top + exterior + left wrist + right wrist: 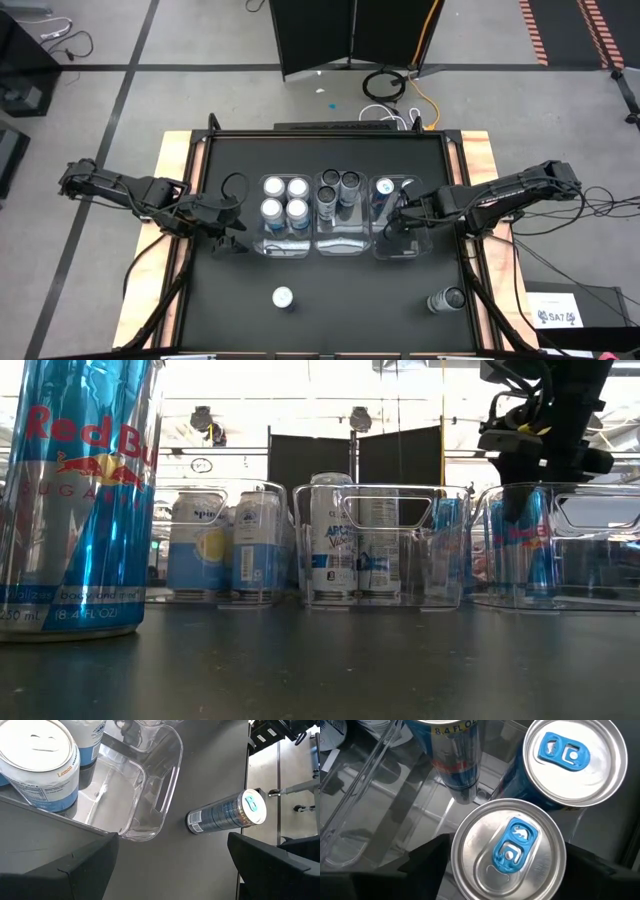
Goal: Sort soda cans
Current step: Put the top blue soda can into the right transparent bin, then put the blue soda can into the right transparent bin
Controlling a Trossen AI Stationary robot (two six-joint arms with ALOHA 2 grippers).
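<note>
Soda cans stand sorted in three clear bins in a row across the middle of the black table: four white-topped cans in the left bin, three dark-topped cans in the middle bin, and silver-topped blue cans in the right bin. One more can stands upright alone on the table nearer the front edge, and another lies on its side towards the front right corner (both well apart from the bins). The right claw hovers over the right bin, its fingers spread on either side of a silver-topped can directly below, not gripping it. The left claw waits wide open just beside the left bin's outer side.
</note>
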